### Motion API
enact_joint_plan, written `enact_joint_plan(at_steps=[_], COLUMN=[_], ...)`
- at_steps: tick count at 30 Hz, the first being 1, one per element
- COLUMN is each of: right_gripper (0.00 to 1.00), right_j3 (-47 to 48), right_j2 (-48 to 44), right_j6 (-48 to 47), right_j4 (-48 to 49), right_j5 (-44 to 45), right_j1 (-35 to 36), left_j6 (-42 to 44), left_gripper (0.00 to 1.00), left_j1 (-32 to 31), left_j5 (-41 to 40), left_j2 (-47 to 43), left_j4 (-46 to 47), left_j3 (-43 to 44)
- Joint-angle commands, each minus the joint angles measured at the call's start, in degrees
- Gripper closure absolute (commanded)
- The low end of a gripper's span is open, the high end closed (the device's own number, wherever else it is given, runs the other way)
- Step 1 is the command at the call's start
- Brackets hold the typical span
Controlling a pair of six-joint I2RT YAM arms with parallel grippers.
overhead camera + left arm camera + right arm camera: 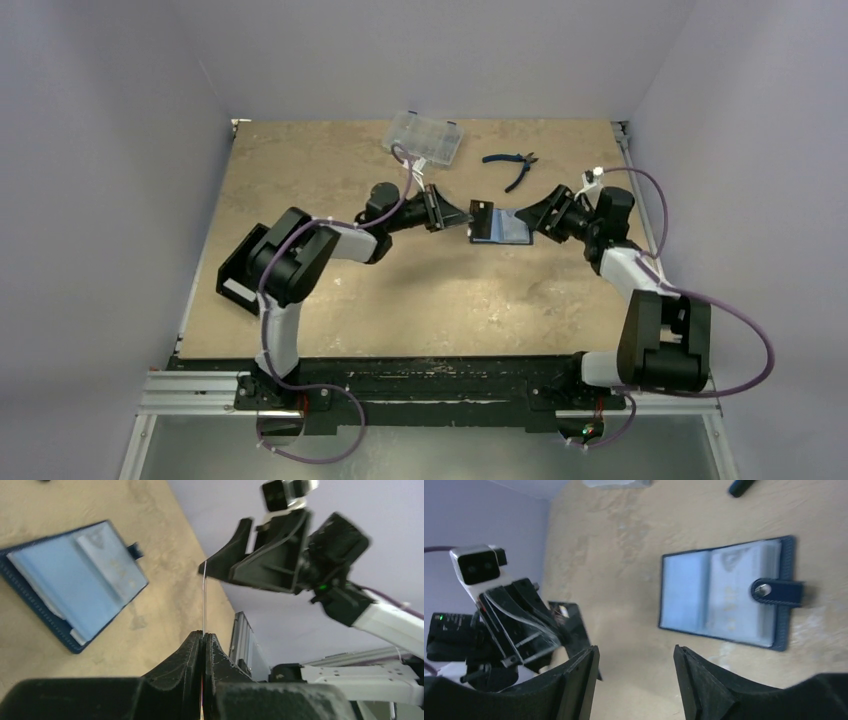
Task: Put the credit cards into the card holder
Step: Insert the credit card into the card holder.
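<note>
The card holder (512, 228) lies open on the table, its pale blue clear sleeves facing up. It also shows in the left wrist view (75, 585) and the right wrist view (724, 595), with its snap tab (776, 591) folded over the right edge. My left gripper (204, 636) is shut on a credit card (204, 600), seen edge-on as a thin upright line. In the top view the card (482, 222) is held flat over the left part of the holder. My right gripper (636, 655) is open and empty, just right of the holder (540, 218). No other card shows.
A clear plastic compartment case (424, 137) sits at the back of the table. Blue-handled pliers (512, 165) lie behind the holder. A black open box (238, 272) stands at the left edge, partly behind my left arm. A metal rail runs along the near edge.
</note>
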Motion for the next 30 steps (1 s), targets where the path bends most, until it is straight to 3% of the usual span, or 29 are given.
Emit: enact_joint_plan(at_steps=[1,8,12,18,30], right_gripper=[0.39,0.66,0.73,0.73,0.74], right_j3=[10.3,18.9,20.3,21.1,20.7], right_j2=[5.7,18.7,24.1,28.0,30.5], right_j6=[-11.6,-14.9,-15.3,-14.2,-14.1], right_j4=[-14.7,-17.3,-15.9,-12.5,-12.3], right_j5=[11.1,13.1,12.9,12.4,16.7], right_j1=[0.1,0.1,0.2,0.2,0.2], left_j6=[-1.3,-1.5,0.5,0.1,-2.9], left_gripper=[1.0,1.0,1.0,1.0,1.0], left_j1=[-1.7,-3.0,-3.6,-3.7,-3.5], left_j5=[-4.3,-5.4,-7.3,-8.3,-6.7], left_j2=[8.6,16.8,18.4,21.8,25.1], left_j4=[0.2,-7.3,-19.3,-30.6,-37.0], left_j3=[6.8,14.8,19.7,26.4,31.9])
